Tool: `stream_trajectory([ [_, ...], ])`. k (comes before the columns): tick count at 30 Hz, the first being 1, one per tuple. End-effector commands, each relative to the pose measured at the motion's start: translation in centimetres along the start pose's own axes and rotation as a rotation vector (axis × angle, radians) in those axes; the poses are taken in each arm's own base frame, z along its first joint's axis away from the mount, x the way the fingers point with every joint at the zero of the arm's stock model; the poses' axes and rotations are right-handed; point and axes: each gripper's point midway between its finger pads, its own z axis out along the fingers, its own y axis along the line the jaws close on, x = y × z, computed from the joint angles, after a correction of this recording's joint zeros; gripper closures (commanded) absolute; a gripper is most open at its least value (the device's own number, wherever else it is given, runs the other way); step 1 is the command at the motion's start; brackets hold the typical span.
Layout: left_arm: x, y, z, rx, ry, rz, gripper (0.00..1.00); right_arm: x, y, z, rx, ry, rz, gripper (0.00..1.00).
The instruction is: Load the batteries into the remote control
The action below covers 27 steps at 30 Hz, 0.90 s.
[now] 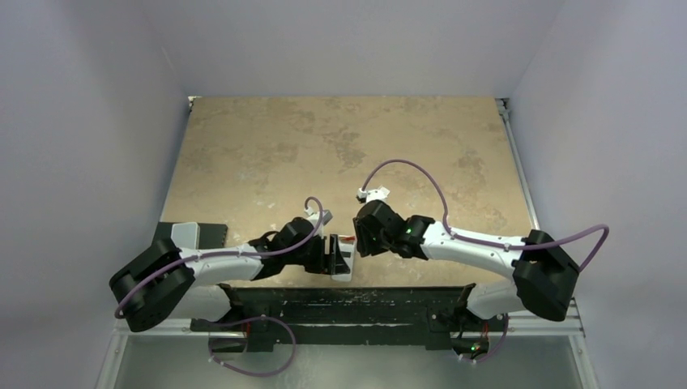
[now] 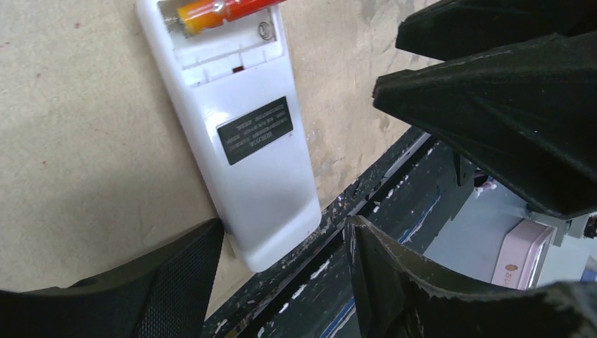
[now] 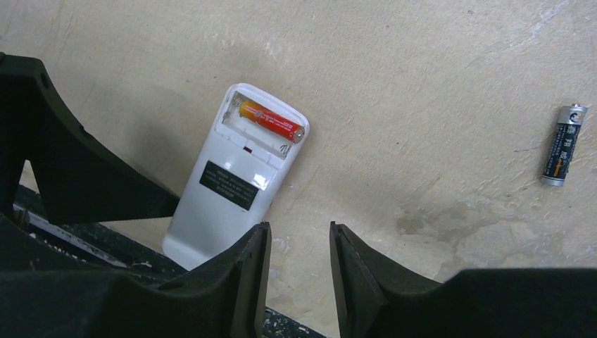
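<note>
One glossy orange battery (image 3: 271,122) in white remote (image 3: 225,190); left tool (image 2: 285,229) parted; right tool (image 3: 299,231) parted

A robotics test cell: plain pale walls (image 1: 81,121) box in a stained tan desk (image 1: 267,146), with two cabled robot arms (image 1: 235,263) bolted to a paint-flecked black rail (image 1: 348,301) at its near edge.

Remote control (image 2: 246,148) is laid back-up on the table (image 2: 84,141), orange battery (image 2: 218,10) seated up top, left gripper (image 2: 281,232) spread wide.
</note>
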Motion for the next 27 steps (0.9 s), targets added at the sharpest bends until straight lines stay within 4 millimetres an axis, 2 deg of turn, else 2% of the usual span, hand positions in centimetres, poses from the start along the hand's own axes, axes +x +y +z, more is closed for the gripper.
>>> stream_trajectory([
  [1, 0.4, 0.2, 0.6, -0.018, 0.01, 0.003, 0.36, -1.9, 0.5, -0.1, 0.015, -0.045, 0.001, 0.56],
  [10, -0.3, 1.3, 0.7, -0.109, 0.0, 0.031, 0.32, -2.9, 0.8, 0.3, 0.032, -0.055, -0.018, 0.56],
  [21, -4.0, 1.8, -0.3, -0.235, -0.088, 0.096, 0.28, -4.3, 1.5, 0.6, 0.031, -0.09, 0.006, 0.56],
  [27, -6.3, 3.1, -0.1, -0.221, -0.128, 0.072, 0.39, -4.4, 2.2, 1.3, 0.006, -0.092, 0.045, 0.58],
])
